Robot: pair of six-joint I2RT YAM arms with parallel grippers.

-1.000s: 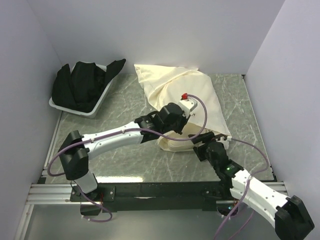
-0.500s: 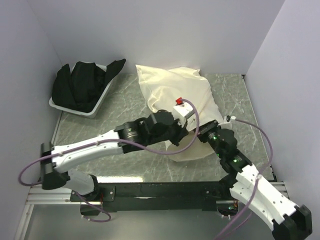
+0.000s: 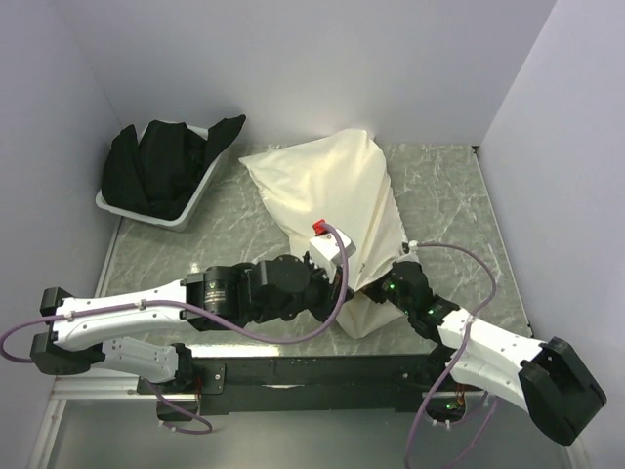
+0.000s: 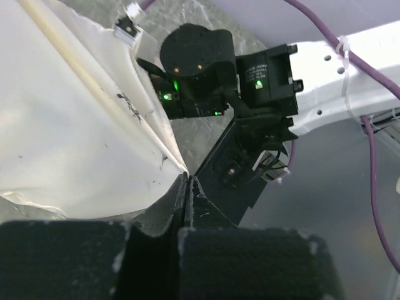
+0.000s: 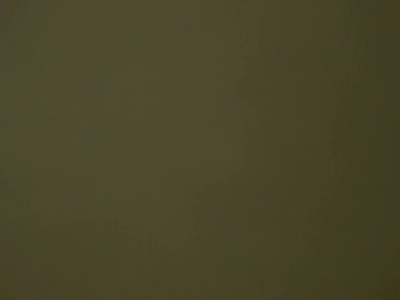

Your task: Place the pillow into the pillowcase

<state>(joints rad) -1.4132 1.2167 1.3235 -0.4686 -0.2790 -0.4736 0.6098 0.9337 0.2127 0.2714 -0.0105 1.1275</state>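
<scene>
Left wrist view is showing you the left gripper (image 4: pixel 186 194) pinching the pillowcase (image 3: pixel 327 186) hem; the right gripper (image 3: pixel 384 285), gaping 1 second ago, is now sitting closed, on what you cannot tell; the pillowcase is bulging and sliding nearer, pillow seemingly hiding inside

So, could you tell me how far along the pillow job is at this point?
Nearly done, apparently: the pillowcase looks bulky, so the pillow seems mostly inside, though hidden. In hand: the left end effector is shut on the cloth's near edge; the right end effector is shut beside it, its hold unclear. Still to do: cover the near end fully and release.
</scene>
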